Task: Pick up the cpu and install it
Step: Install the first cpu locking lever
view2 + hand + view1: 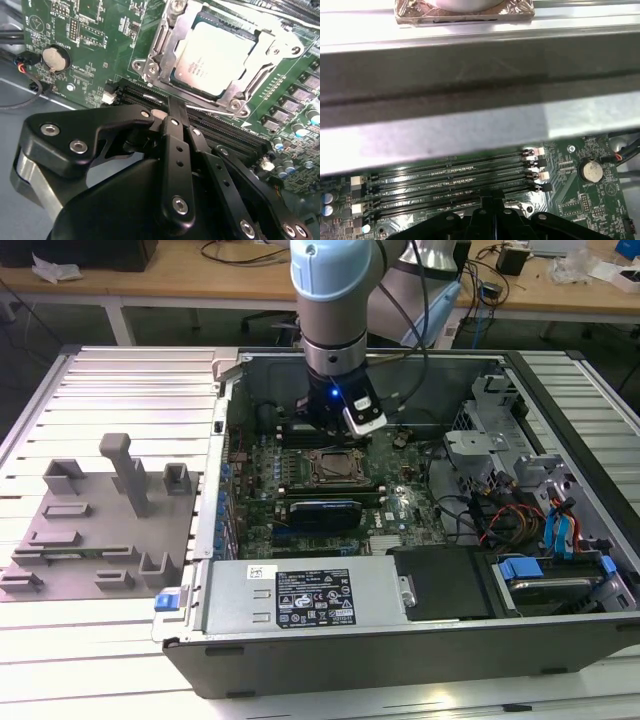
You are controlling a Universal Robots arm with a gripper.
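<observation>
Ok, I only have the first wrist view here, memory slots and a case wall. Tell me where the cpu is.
Observer: In the second wrist view the cpu lies flat inside the socket frame, silvery top up.
Operator: Give me the hand's position against it.
Observer: The hand is at the frame's edge, over the memory slots, not over the cpu. I cannot tell if it touches the frame.
Operator: Now place the arm for me.
Observer: In the exterior view the arm reaches straight down to the motherboard inside the open computer case.
</observation>
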